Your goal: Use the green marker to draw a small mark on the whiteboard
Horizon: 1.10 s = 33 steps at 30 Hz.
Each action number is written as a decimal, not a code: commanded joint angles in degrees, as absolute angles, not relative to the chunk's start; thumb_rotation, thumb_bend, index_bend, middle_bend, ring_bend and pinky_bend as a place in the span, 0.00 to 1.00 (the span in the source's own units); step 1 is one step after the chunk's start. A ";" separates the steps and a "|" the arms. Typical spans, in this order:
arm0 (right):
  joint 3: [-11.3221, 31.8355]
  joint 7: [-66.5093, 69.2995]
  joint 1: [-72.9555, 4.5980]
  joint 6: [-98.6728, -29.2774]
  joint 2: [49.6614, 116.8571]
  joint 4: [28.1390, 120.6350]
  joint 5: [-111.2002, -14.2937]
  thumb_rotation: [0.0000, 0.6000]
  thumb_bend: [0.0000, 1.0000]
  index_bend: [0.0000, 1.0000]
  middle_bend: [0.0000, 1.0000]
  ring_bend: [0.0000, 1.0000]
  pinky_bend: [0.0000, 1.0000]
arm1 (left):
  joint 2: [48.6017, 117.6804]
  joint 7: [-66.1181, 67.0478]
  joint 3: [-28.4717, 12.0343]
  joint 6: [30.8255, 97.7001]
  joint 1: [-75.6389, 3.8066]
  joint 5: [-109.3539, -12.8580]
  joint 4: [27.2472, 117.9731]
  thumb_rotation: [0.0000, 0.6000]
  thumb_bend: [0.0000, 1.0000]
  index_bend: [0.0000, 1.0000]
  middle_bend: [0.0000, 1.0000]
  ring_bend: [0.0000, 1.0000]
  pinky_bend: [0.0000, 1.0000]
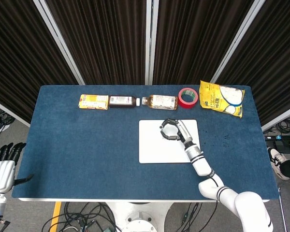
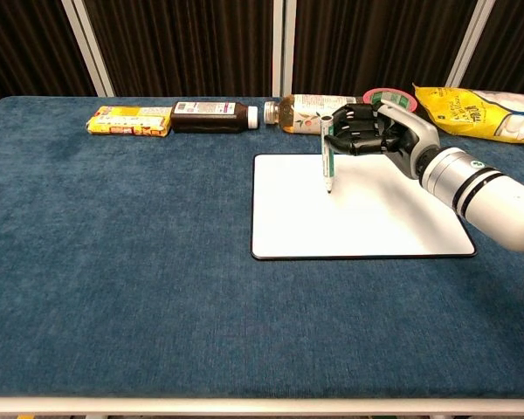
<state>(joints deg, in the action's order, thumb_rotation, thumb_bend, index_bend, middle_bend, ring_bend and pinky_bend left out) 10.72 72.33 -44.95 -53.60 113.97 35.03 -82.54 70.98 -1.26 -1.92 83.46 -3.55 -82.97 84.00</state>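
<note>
the blue table (image 1: pixel 87 145) carries everything, its cloth stretching far to the left of the right hand (image 2: pixel 380 133), which hangs over the whiteboard (image 2: pixel 375 218). the whiteboard lies flat directly under that hand, most of its white face spreading below and toward the robot from the fingers. the right hand grasps the green marker (image 2: pixel 327 153), fingers curled around the upper part of its barrel. the marker stands nearly upright at the hand's left side, tip pointing down at the upper left area of the board; whether the tip touches the surface cannot be told from either view. from the head view the same hand (image 1: pixel 176 130) sits over the upper middle of the whiteboard (image 1: pixel 154 147).

behind and to the right of the hand lies a yellow snack bag (image 2: pixel 472 109). just behind the hand, partly hidden by it, is a roll of red tape (image 1: pixel 187 97). an amber bottle (image 2: pixel 301 113) lies on its side behind and left of the hand, cap to cap with a dark bottle (image 2: pixel 211 116) further left, and a yellow packet (image 2: pixel 129 120) ends that row.

the left hand (image 1: pixel 2 169) hangs far off beyond the table's near left corner, fingers apart and straight, holding nothing.
</note>
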 commanded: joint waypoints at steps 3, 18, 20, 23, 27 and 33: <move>7.98 74.02 -44.31 -55.95 112.60 39.96 -85.70 1.00 0.62 0.66 0.54 0.31 0.22 | 71.06 -1.16 -1.92 83.38 -3.59 -82.98 83.96 1.00 0.00 0.11 0.09 0.00 0.00; 9.97 70.52 -43.88 -55.01 110.07 42.79 -83.02 1.00 0.62 0.66 0.54 0.32 0.22 | 71.47 -1.51 -1.72 83.67 -3.26 -83.17 83.50 1.00 0.00 0.11 0.09 0.00 0.00; 10.09 70.44 -44.11 -54.38 110.52 41.86 -82.77 1.00 0.63 0.66 0.54 0.32 0.22 | 71.43 -1.52 -1.75 83.66 -3.24 -83.11 83.51 1.00 0.00 0.11 0.09 0.00 0.00; 10.12 70.77 -44.29 -53.77 111.50 40.23 -82.58 1.00 0.63 0.67 0.54 0.32 0.22 | 71.41 -1.54 -1.81 83.63 -3.23 -82.99 83.51 1.00 0.00 0.11 0.09 0.00 0.00; 10.02 71.43 -44.47 -53.56 112.21 38.80 -82.75 1.00 0.63 0.67 0.54 0.32 0.22 | 71.42 -1.53 -1.81 83.39 -3.32 -82.96 83.46 1.00 0.00 0.11 0.09 0.00 0.00; 8.96 72.19 -43.85 -54.19 112.12 38.54 -83.69 1.00 0.63 0.68 0.54 0.32 0.22 | 71.42 -1.42 -1.82 83.26 -3.38 -82.95 83.48 1.00 0.00 0.11 0.09 0.00 0.00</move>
<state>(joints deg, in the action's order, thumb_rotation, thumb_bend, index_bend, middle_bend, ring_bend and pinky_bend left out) 9.33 72.12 -44.14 -53.84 112.40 38.25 -83.35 71.42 -1.42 -1.82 83.26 -3.38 -82.96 83.48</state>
